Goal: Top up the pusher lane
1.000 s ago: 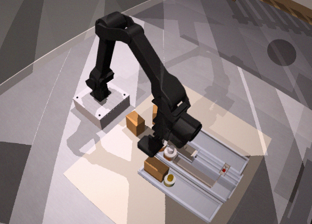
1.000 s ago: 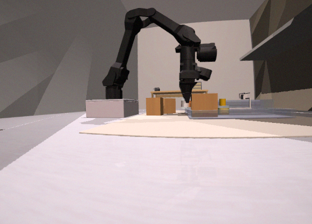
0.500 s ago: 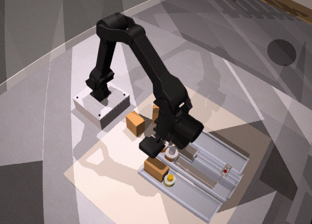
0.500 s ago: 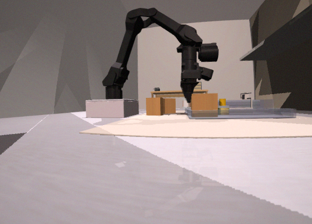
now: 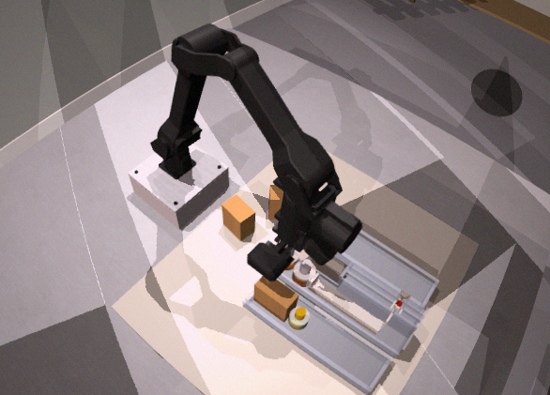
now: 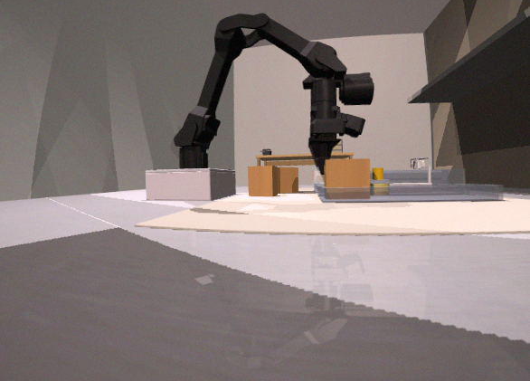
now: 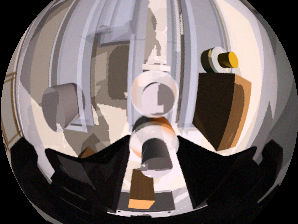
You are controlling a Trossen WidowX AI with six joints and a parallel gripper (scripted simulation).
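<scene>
From the top we see a round, grey-topped jar [image 5: 304, 273] at the front of the sprung lane [image 5: 400, 343], beside blocky wood-grained orange blocks. In the exterior view our black gripper [image 5: 287, 251] [image 6: 322, 168] [image 7: 153, 139] points down behind a smooth block [image 6: 347, 178]. At the wrist, our pincer pinches a white-shouldered, grey-capped cylindrical jar [image 7: 154, 145], just before the lane jar [image 7: 154, 95].
</scene>
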